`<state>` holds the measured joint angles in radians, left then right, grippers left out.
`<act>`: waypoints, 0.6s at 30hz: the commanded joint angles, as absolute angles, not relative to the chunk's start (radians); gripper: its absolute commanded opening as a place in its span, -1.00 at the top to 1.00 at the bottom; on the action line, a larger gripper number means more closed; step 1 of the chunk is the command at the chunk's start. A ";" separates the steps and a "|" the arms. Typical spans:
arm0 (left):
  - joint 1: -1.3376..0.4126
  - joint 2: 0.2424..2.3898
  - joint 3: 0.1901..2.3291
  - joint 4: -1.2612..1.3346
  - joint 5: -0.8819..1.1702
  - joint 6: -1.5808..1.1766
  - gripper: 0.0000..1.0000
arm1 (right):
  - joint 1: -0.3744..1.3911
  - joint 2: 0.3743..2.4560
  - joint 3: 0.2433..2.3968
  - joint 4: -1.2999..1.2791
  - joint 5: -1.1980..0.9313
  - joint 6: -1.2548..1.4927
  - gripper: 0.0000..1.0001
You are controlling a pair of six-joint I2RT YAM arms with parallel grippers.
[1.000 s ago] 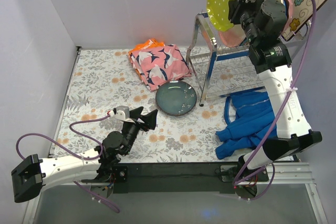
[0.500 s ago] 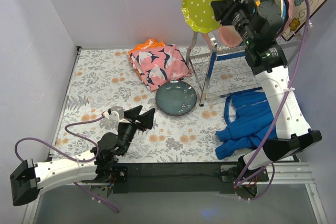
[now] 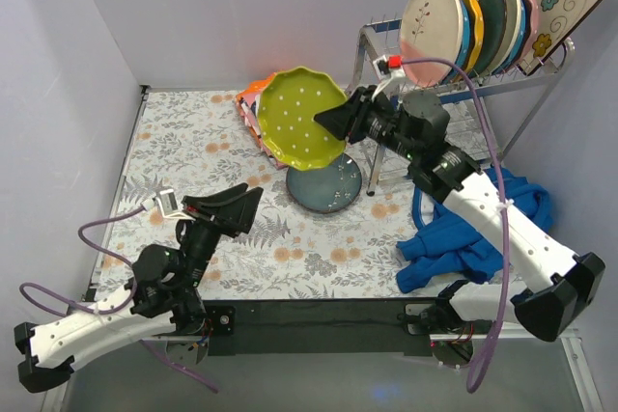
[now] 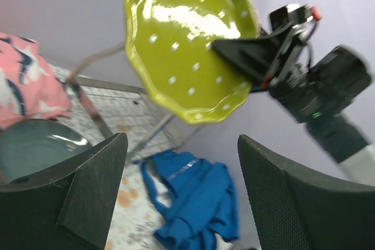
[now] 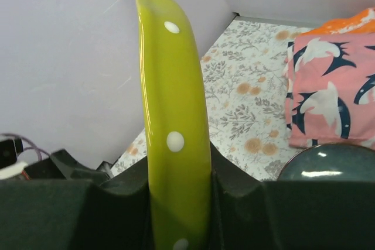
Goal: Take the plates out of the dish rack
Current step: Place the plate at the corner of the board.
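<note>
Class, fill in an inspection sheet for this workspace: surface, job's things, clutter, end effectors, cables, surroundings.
Surface: floral table cover, flat.
Job's things: lime dotted plate in the air, gripped at its edge; dark teal plate flat on the cover; cream-pink plate, several more and the square floral plate upright in the dish rack.
Clutter: pink bird-print cloth; blue garment.
End effectors: left end effector open, empty; right end effector shut on the lime dotted plate.
Cables: purple cable along each arm.
Surroundings: plain pale walls.
</note>
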<state>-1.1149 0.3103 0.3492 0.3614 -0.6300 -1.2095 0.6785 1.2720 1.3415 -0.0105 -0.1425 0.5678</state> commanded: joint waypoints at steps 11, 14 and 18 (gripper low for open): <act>-1.117 0.399 0.468 0.067 -0.270 -1.500 -0.49 | 0.716 0.891 0.850 0.555 -0.367 0.818 0.97; -1.117 0.419 0.460 0.072 -0.270 -1.515 -0.49 | 0.721 0.845 0.761 0.600 -0.385 0.845 0.97; -1.117 0.419 0.424 0.095 -0.278 -1.525 -0.46 | 0.723 0.796 0.657 0.632 -0.405 0.883 0.97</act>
